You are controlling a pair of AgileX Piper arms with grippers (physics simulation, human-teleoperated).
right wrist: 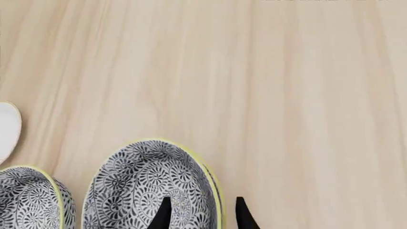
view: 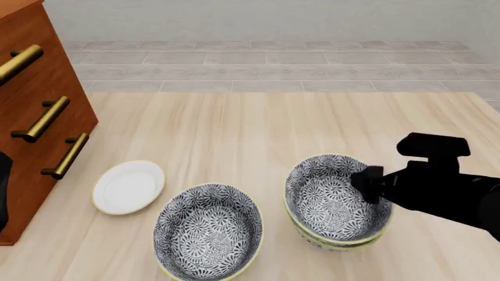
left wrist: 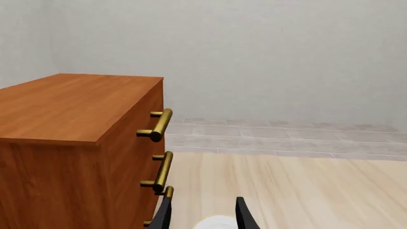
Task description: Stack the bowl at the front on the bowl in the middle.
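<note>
The right hand [right wrist: 200, 217] straddled the right rim of the stacked bowl [view: 332, 196], one finger inside, one outside, still open around that rim. This bowl sat nested on another bowl [view: 338, 241] at the counter's [view: 258, 134] near right. A third bowl [view: 208, 229] stood just left, near a white plate [view: 129, 186]. The left hand [left wrist: 202, 217] hung apart-fingered, holding nothing, beside the wooden cabinet [left wrist: 70, 143].

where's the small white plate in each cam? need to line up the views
Front view: white plate on the table, between the wooden cabinet and the lone patterned bowl.
Left wrist view: pale sliver between the left gripper's fingers, probably its rim.
Right wrist view: cropped at the frame edge, beside that bowl.
Shared landmark: the plate's neighbouring bowl.
</note>
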